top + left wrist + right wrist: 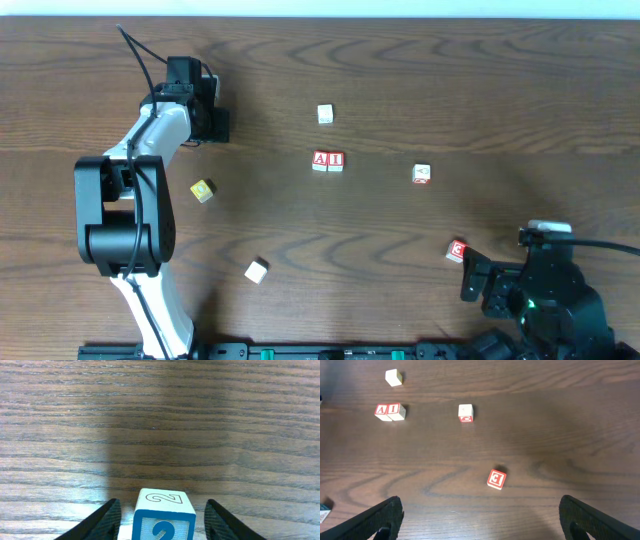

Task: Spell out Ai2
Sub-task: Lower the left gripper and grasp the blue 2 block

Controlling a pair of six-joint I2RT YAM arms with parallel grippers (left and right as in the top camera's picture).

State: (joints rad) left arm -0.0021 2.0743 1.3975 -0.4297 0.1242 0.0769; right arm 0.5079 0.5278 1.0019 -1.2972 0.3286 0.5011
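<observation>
A white block with a blue "2" (162,520) stands on the wood table between the fingers of my left gripper (162,503). The fingers are open, with a gap on each side of the block. In the overhead view my left gripper (207,112) is at the far left and hides the "2" block. The red "A" block (321,161) and red "I" block (336,161) sit side by side at the table's middle. They also show in the right wrist view, "A" (382,410) and "I" (395,410). My right gripper (480,502) is open and empty at the near right (475,280).
A red-faced block (457,250) lies just ahead of the right gripper. A red-lettered white block (422,174) sits right of the "I" block. A plain white block (325,114) sits behind the pair. A yellow block (203,191) and a white block (257,270) lie at left.
</observation>
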